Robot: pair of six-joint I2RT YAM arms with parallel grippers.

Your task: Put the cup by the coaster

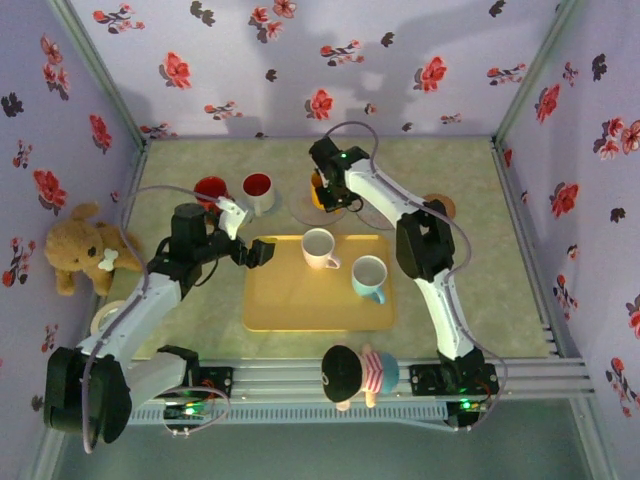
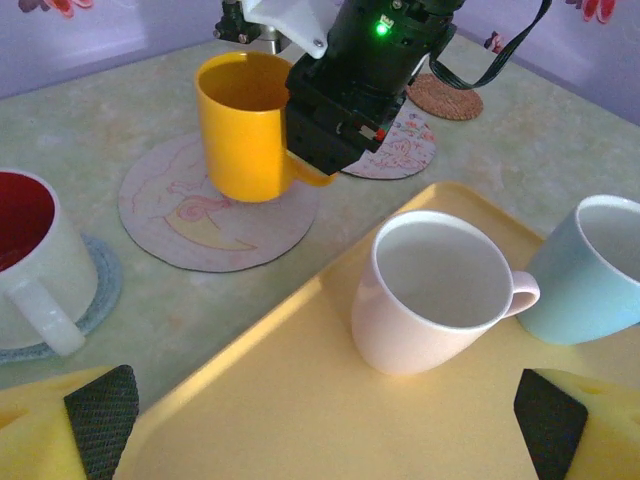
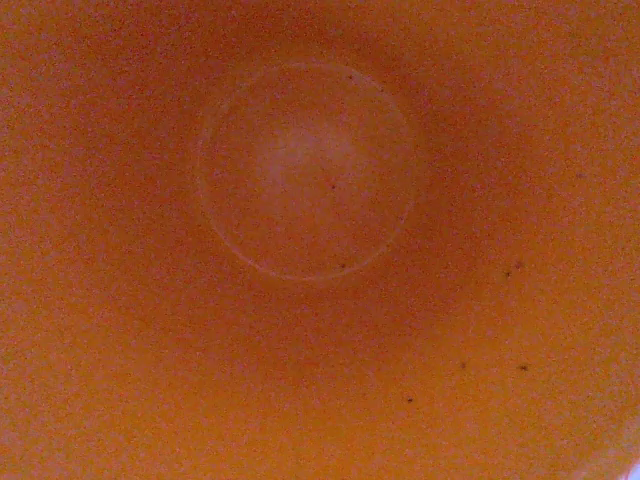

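Note:
A yellow cup [image 2: 240,130] stands upright on the far part of a round moon-print coaster [image 2: 215,225]. Whether its base rests on the coaster or hangs just above it I cannot tell. My right gripper [image 2: 335,120] is shut on the cup at its rim, on the handle side. From above, that gripper [image 1: 327,190] covers most of the cup at the back of the table. The right wrist view looks straight into the cup's orange inside [image 3: 305,170]. My left gripper [image 2: 325,425] hangs open over the yellow tray [image 2: 300,400], just short of a pink cup [image 2: 440,290].
The tray [image 1: 300,310] also carries a light blue cup [image 1: 368,277]. A white cup with a red inside [image 1: 258,190] and a red cup [image 1: 210,190] stand back left. A woven coaster [image 1: 445,207], a teddy bear [image 1: 85,250], a tape roll [image 1: 105,318] and a doll [image 1: 355,372] lie around.

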